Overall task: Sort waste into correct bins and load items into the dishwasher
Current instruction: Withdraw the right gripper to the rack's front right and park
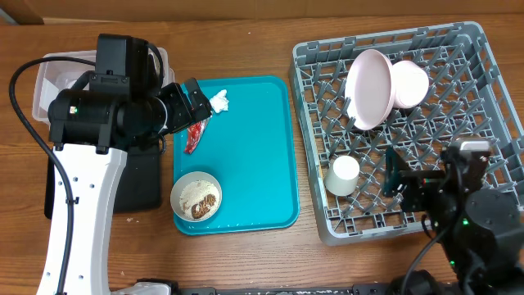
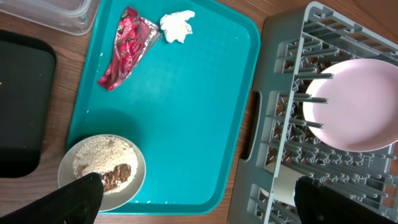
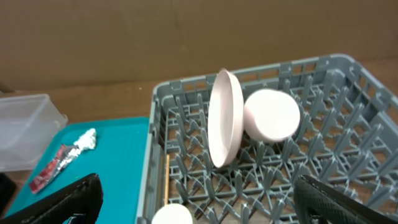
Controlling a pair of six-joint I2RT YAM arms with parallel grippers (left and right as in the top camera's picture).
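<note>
On the teal tray lie a red wrapper (image 1: pixel 195 136) (image 2: pixel 125 46), a white tissue (image 1: pixel 219 102) (image 2: pixel 176 26) and a cream bowl (image 1: pixel 196 197) (image 2: pixel 102 169) of rice scraps with brown bits. My left gripper (image 1: pixel 194 105) (image 2: pixel 202 205) hovers open over the tray's far left corner, holding nothing. The grey dish rack (image 1: pixel 467 49) (image 3: pixel 161 124) holds a pink plate (image 1: pixel 368 88) (image 3: pixel 225 127) on edge, a pink bowl (image 1: pixel 409 83) (image 3: pixel 271 116) and a white cup (image 1: pixel 343 174) (image 3: pixel 171 214). My right gripper (image 1: pixel 395 174) (image 3: pixel 199 205) is open and empty above the rack's near side. The clear tub (image 1: pixel 49 82) and black tray (image 1: pixel 139 180) sit at the left.
The teal tray (image 1: pixel 254 164) (image 2: pixel 186 112) lies between the bins and the rack on the wooden table. My left arm's white link covers part of the black tray. A cardboard wall (image 3: pixel 186 37) stands behind the rack.
</note>
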